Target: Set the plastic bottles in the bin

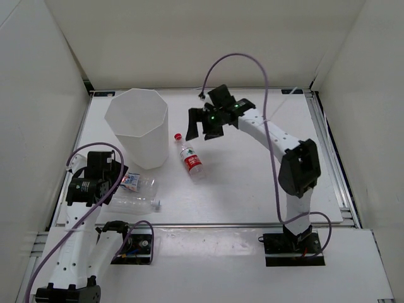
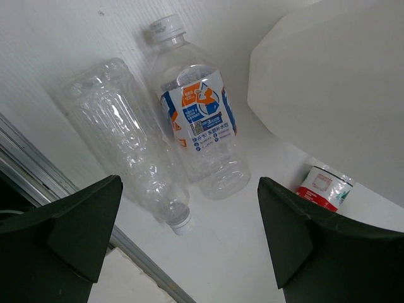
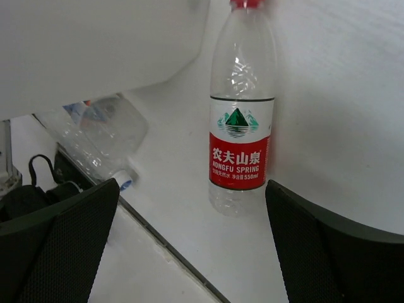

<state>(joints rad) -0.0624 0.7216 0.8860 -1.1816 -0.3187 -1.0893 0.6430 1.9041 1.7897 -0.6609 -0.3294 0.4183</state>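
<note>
My right gripper [image 1: 202,129] is spread fully wide and grasps nothing. It hangs over the white tabletop [image 1: 252,189], just right of the bin [image 1: 136,126] and near the cap end of the red-label bottle [image 3: 242,126], w/o touching it. That bottle lies flat close beside the bin: clear ribbed plastic, red cap, and a red, white & green wrap-around label.

My left gripper [image 2: 189,233] is also released wide w/ nothing between its dark, wedge-shaped fingers. It hovers above two more bottles lying side by side near the tabletop's front-left edge, in front of the bin. The blue-and-white-label bottle [image 2: 199,120] is smooth and clear w/ a white cap. The bare bottle [image 2: 126,145] touches its side, is crinkled and dented, has no label, and points its cap the opposite way.

The bin stands upright at back left: tall, white, translucent plastic w/ flat faceted sides and a wide rim. From above its inside looks plain white, and I can't tell if anything lies at the bottom.
</note>
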